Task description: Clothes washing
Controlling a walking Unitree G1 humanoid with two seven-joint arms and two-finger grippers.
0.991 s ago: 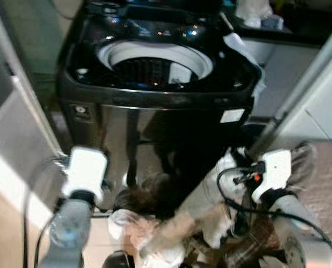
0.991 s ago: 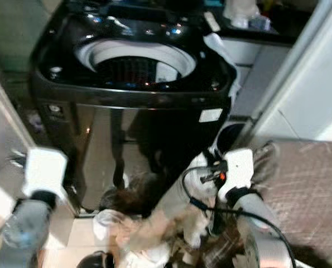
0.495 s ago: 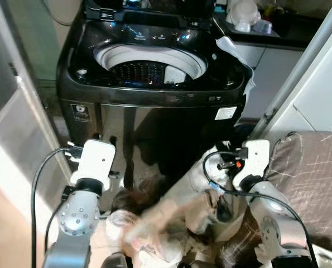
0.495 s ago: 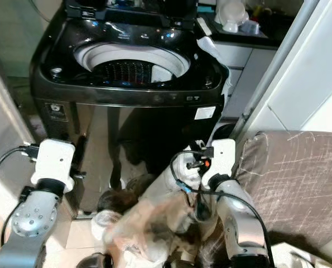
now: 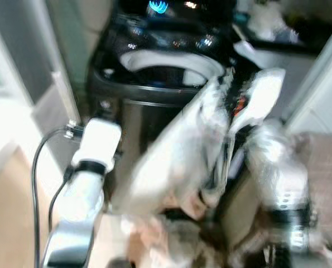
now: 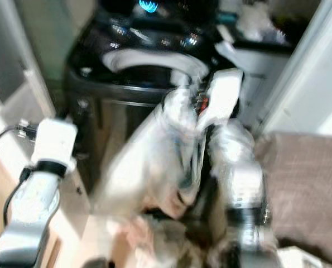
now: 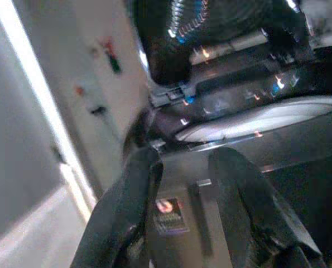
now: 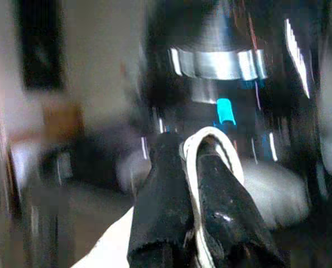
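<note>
Up comes your right arm since half a second ago: it was low over the pile on the floor, and now the right gripper (image 8: 191,167) is raised to the near rim of the washing machine (image 5: 154,89), dragging a pale garment (image 5: 177,156) with it. Your right fingers are pinched tight on the garment's white edge, as the right wrist view shows, and the cloth hangs in a long blurred drape down toward the laundry pile (image 5: 171,245). Your left gripper (image 7: 182,184) hovers low at the machine's front left, fingers parted, holding nothing. You're mid-load, by my reading: lifting this piece to the open drum (image 6: 149,61). Next you need to carry it farther over the opening, clear the trailing tail past the rim, then release.
</note>
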